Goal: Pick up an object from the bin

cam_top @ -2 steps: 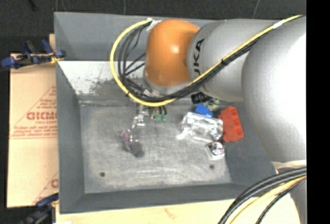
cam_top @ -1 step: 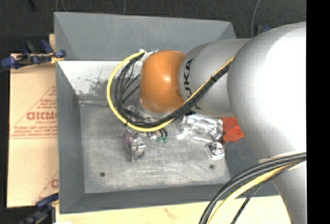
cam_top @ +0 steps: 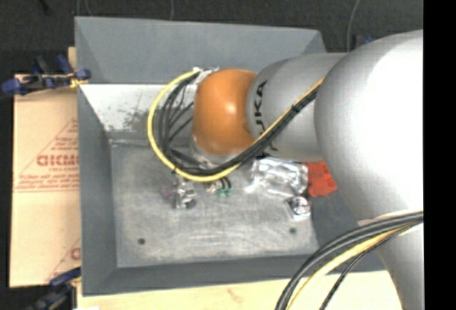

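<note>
Presently we find the arm [cam_top: 342, 109] reaching in from the right, with its orange wrist cover [cam_top: 222, 112] and looped cables above the left-centre of the grey metal bin [cam_top: 96, 180]. Beneath the cover the gripper [cam_top: 185, 194] stands low, at or close to the bin floor. The cover and cables hide most of it. We cannot tell whether the claw is released or clenched, and nothing can be confirmed as grasped.

Nearest to it lies a small purplish object [cam_top: 169, 192], just beside the gripper on the side toward the bin's left wall in the camera view. Whether the two touch we cannot tell. A small green object [cam_top: 224, 190] lies near on the other side. Further right sit a crumpled clear plastic wrapper [cam_top: 278, 177], a red-orange block [cam_top: 320, 179] partly under the arm, and a small silvery round piece [cam_top: 300, 208].

We judge the step in hand to be the approach to the purplish object, or the closing upon it. No lift is evident. The next move calls for a firm closure on that small item, then a straight rise clear of the bin walls. Its small size makes a miss a fair risk.
</note>
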Motion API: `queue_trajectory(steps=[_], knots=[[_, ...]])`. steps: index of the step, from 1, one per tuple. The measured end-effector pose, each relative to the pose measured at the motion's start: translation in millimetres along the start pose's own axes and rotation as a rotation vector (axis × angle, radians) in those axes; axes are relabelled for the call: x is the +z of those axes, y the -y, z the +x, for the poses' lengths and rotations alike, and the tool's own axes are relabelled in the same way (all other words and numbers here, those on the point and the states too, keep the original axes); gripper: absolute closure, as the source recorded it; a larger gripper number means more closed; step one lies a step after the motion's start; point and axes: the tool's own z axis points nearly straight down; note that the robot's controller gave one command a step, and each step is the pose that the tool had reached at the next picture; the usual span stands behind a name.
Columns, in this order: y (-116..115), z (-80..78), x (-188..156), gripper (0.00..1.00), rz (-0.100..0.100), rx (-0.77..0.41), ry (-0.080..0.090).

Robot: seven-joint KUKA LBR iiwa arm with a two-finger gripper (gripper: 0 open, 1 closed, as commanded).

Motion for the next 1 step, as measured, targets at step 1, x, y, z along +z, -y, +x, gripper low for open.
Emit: queue_trajectory(steps=[1], knots=[[0.0,-7.9,-156.0,1.0,0.002,-0.239,0.002]])
